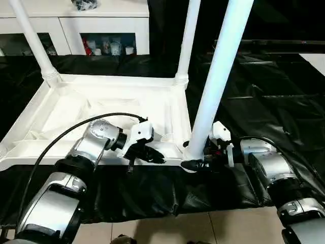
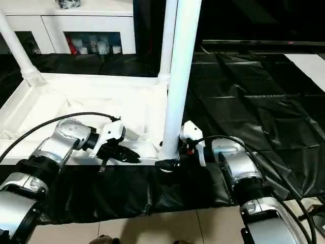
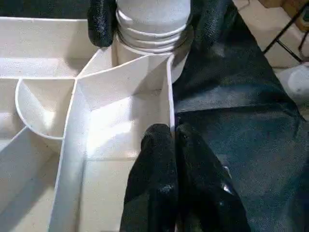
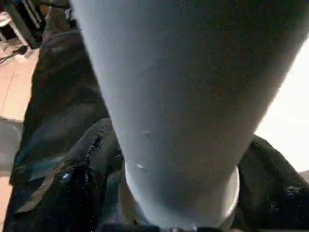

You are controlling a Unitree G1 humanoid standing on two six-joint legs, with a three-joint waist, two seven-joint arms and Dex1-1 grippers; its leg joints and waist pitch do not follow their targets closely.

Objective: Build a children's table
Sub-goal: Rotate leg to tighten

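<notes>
1. Upside down on a black sheet (image 1: pixel 264 91) over the tiled floor (image 1: pixel 203 229): the white table top (image 1: pixel 101 81), with the raised rim and inner ribs facing up.
2. Standing in three of its corner sockets: the far left leg (image 1: pixel 33 38), the far right leg (image 1: pixel 188 40) and the near right leg (image 1: pixel 218 66), all rising out past the top of the head views.
3. At the near rim of the table top, a little left of the near right corner: the left tool (image 1: pixel 155 155), coming in from the left.
4. Closed completely, with its black fingers (image 3: pixel 159 164) pressed one against the other.
5. Resting with the tips right at the thin wall of the rim, the edge of that wall running down to the line between them; cannot tell if the wall is really pinched there.
6. At the foot of the near right leg, coming in from the right: the right tool (image 1: pixel 197 160).
7. Spread wide around the leg just above the socket collar, with one finger (image 3: pixel 101 24) on each side and both lying against the white tube, so holding this leg at its base.
8. Looping from the left forearm over the table top: a black cable (image 1: pixel 56 142).
9. Far behind the table top, at the left: a white cabinet (image 1: pixel 101 20) with glass doors and small things inside, too small to name.
</notes>
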